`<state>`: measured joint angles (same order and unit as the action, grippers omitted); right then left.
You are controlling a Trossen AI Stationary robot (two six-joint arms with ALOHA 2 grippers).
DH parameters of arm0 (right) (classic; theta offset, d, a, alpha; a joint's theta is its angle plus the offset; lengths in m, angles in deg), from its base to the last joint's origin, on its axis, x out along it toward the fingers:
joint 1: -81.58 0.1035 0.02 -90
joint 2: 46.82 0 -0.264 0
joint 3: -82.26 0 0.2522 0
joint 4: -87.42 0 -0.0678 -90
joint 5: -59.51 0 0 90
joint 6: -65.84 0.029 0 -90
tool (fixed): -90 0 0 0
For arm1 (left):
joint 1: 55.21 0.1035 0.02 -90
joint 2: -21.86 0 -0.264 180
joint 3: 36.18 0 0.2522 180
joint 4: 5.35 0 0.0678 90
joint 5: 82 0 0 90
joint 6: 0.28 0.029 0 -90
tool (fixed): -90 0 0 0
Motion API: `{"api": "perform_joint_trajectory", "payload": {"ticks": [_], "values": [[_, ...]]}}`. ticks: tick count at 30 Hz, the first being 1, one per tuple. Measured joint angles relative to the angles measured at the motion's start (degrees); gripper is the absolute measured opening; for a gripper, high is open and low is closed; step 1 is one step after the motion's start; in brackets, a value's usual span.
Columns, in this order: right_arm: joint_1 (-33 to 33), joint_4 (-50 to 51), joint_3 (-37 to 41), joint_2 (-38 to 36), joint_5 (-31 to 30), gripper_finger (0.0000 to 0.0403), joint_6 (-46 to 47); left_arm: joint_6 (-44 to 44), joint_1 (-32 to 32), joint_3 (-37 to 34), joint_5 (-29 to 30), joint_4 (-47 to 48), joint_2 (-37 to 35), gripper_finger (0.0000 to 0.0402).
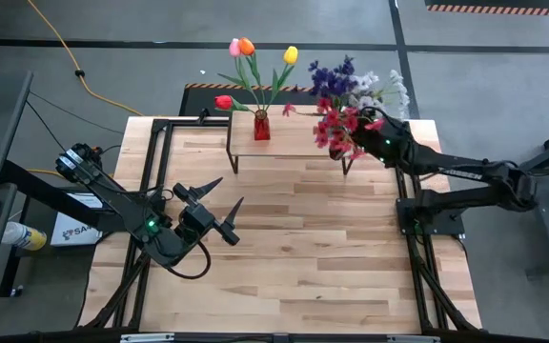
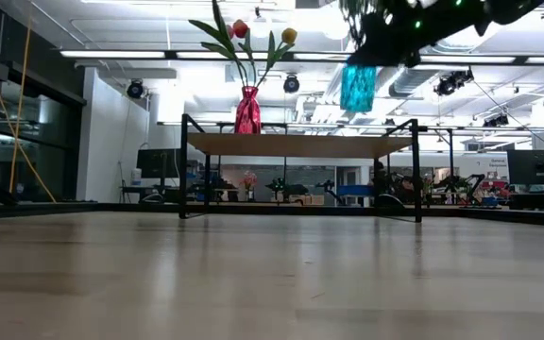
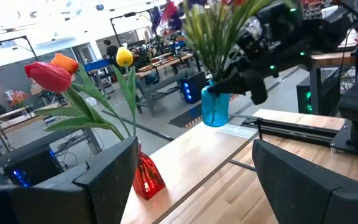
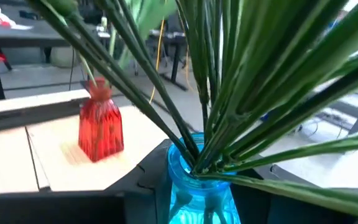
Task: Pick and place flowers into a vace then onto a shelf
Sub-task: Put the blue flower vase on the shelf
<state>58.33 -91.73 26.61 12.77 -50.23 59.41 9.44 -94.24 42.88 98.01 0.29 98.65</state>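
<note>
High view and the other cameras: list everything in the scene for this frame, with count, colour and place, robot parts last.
Shelf: one, light wood top on black legs, at the far side of the table.
Red vase: one, red, standing on the shelf's left part, holding tulips.
Tulips: four, red, pink, orange and yellow, in the red vase.
Blue vase: one, blue, held above the shelf's right end, not resting on it.
Blossom sprays: a bunch, purple, white and red, in the blue vase.
Table: one, light wooden planks.
Right gripper: one, dark, shut on the blue vase.
Left gripper: one, dark, open, over the table's left part, holding nothing.
</note>
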Motion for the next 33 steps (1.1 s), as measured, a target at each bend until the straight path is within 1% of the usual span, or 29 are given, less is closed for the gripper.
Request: {"api": "perform_joint_trajectory", "payload": {"ticks": [4,8,13,27,33], "values": [[-3.0,0.3,-0.1,3.4,2.6,0.0122,0.6,-0.6,0.0,0.0,0.0,0.8,0.0,0.0347],[-4.8,-2.4,-0.1,6.9,5.1,0.0123,0.7,-1.1,0.0,0.0,0.0,1.1,0.0,0.0347],[-6.3,-2.9,-0.1,10.3,5.5,0.0123,0.7,-1.2,0.0,0.0,0.0,1.2,0.0,0.0347],[-8.0,-3.6,-0.2,11.2,9.7,0.0123,0.5,-1.2,0.0,0.0,0.0,1.3,0.0,0.0347],[-8.0,-3.5,-0.2,11.2,9.9,0.0124,0.5,-1.2,0.0,0.0,0.0,1.3,0.0,0.0347]]}}
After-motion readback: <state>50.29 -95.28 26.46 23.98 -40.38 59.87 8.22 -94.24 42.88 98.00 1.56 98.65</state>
